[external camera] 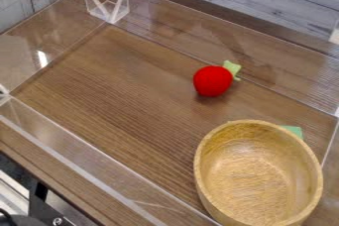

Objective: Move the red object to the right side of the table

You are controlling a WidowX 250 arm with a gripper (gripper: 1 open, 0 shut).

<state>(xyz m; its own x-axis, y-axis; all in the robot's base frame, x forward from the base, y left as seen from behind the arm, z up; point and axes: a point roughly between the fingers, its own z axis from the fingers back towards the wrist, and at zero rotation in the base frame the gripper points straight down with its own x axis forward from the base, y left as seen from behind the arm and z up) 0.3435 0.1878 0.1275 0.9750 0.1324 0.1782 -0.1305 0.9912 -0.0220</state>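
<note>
Red object sitting on the wood-grain table

The red object [212, 80], a small round bright-red ball-like toy, is resting on the table [119, 91] right of centre, its pale green leafy tip pointing up and to the right toward the far acrylic wall. The brown tabletop is lying flat, with clear acrylic walls edging it all round.

No legible text, labels, brands, numbers or signs anywhere: none on the brown wood-grain tabletop [119, 91], the clear acrylic walls [79, 170], the round light wooden bowl [259, 175] or the small bright-red ball-like toy [212, 80].
</note>
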